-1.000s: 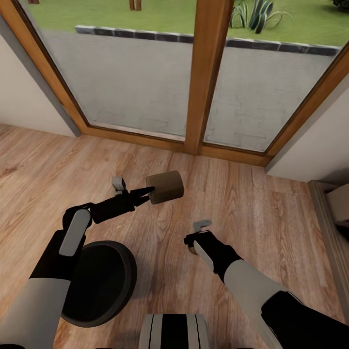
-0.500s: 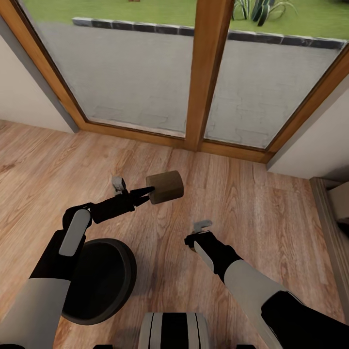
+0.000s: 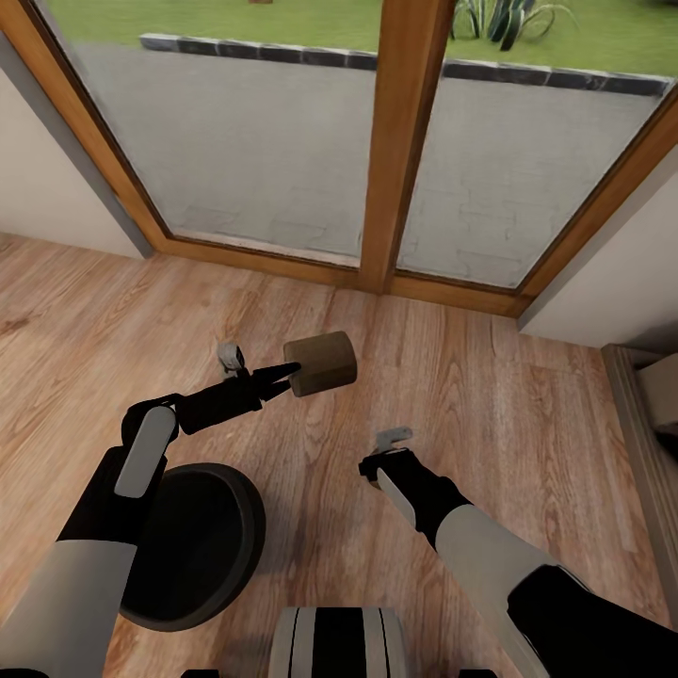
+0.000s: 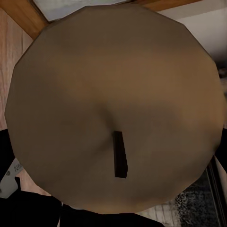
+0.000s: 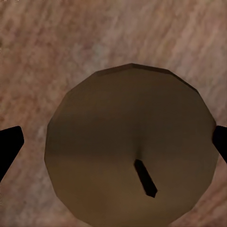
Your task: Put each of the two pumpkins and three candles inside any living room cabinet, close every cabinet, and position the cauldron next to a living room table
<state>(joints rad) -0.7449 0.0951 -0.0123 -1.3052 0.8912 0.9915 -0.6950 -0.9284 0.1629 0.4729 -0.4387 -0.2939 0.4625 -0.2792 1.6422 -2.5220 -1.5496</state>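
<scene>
Your left gripper [image 3: 285,375] is clamped on a brown candle [image 3: 321,363], held out sideways above the wood floor [image 3: 490,395]; in the left wrist view that candle [image 4: 116,109] presents its round end face with a short dark wick [image 4: 120,154], and black fingers [image 4: 9,189] show at its edges. Your right gripper [image 3: 377,474] grasps a second candle [image 3: 375,486], of which only a sliver is visible under the wrist from the head view (the arm covers the rest). In the right wrist view this second candle [image 5: 132,146] faces the camera end-on, wick [image 5: 145,178] off-centre, with dark fingertips [image 5: 9,146] at both sides and floor planks behind it. The cauldron [image 3: 193,546] stands on the floor just beside your base, under the left forearm, its open mouth upward and its inside dark. Ahead of you is a glazed door with a wooden frame [image 3: 395,141]; paving and grass lie beyond the glass. White wall sections flank the frame on both sides. At the far right edge of the head view a brown piece of furniture [image 3: 654,424] is partly in frame; you cannot tell from here what it is.
</scene>
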